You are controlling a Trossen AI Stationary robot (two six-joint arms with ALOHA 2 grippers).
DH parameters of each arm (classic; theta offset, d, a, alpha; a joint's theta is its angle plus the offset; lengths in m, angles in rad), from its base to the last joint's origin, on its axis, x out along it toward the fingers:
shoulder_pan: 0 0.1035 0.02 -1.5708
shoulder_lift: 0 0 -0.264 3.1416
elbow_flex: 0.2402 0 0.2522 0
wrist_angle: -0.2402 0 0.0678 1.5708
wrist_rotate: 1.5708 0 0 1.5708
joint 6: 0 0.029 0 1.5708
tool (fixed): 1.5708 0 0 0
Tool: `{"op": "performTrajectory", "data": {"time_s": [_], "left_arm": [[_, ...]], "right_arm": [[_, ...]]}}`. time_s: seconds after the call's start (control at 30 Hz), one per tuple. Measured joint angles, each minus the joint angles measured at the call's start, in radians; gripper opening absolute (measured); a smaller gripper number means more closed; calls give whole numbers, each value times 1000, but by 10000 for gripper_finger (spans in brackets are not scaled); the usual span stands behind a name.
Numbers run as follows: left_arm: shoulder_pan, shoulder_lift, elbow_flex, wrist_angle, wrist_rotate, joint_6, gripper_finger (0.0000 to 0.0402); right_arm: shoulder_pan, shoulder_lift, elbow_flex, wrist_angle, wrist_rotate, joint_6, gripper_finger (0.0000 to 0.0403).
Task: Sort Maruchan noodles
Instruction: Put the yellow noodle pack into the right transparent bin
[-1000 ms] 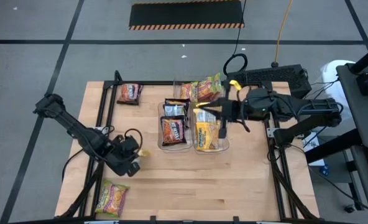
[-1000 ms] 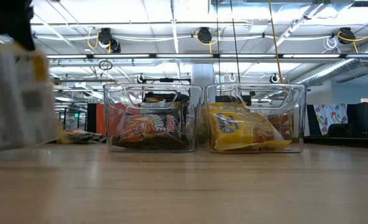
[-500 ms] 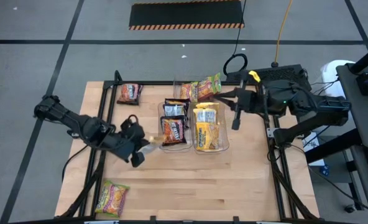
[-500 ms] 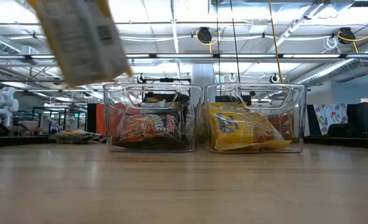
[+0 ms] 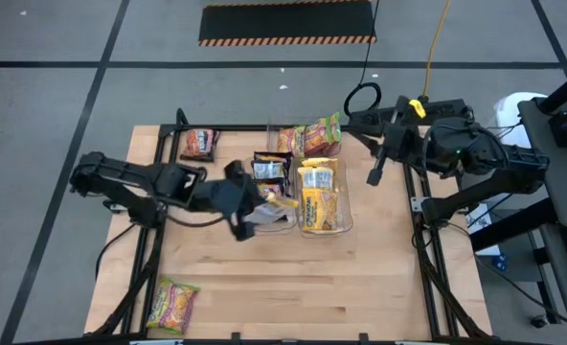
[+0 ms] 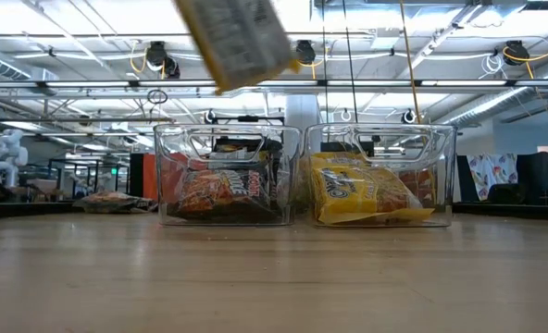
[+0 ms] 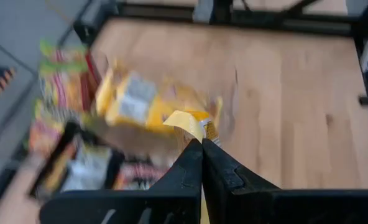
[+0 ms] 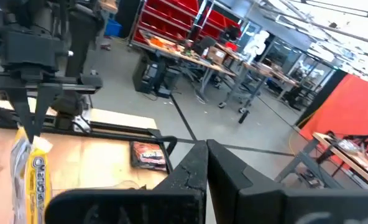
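My left gripper (image 5: 257, 211) hovers at the near side of the left clear bin (image 5: 269, 222), shut on a yellow Maruchan noodle packet (image 6: 237, 37) that shows its pale printed back in the low view. The left bin holds dark brown packets (image 6: 220, 190). The right bin (image 5: 346, 225) holds yellow ones (image 6: 357, 192). Pink-green packets (image 5: 314, 137) lie behind the bins. One brown packet (image 5: 199, 144) lies flat on the table at the far left, and a pink-green one (image 5: 173, 305) lies flat at the near left. My right gripper (image 5: 374, 174) is shut and empty, to the right of the bins. My left gripper pinches the yellow packet at an edge (image 7: 190, 121) between its two fingers, coming slantwise from above and from the table's left. The packet hangs tilted below the fingers (image 8: 30, 127), lifted clear of the table and the bins.
Both bins stand side by side at the table's middle. Bare wood (image 5: 293, 278) lies across the near half of the table. Black frame rails (image 5: 154, 192) run along the left and right edges. Workshop tables and shelves show beyond the table.
My left gripper has risen from low over the near-left part of the table and swung right and far toward the bins, rolling its wrist. It carries the yellow packet, which is now high and tilted. My right gripper has drawn back from above the bins toward the right edge.
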Motion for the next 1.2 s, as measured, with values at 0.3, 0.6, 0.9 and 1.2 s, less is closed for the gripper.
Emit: {"op": "performTrajectory", "data": {"time_s": [0.3,0.6,0.9,1.2], "left_arm": [[146,149,49,145,128,179,0],[226,295,77,342,301,282,0],[245,377,78,413,410,307,0],[224,425,78,332,487,312,0]], "right_arm": [[0,-6,0,-41,3,3,0],[0,-6,0,-60,3,1,0],[0,-5,0,-86,3,0,0],[0,-7,0,-91,2,-4,0]]}}
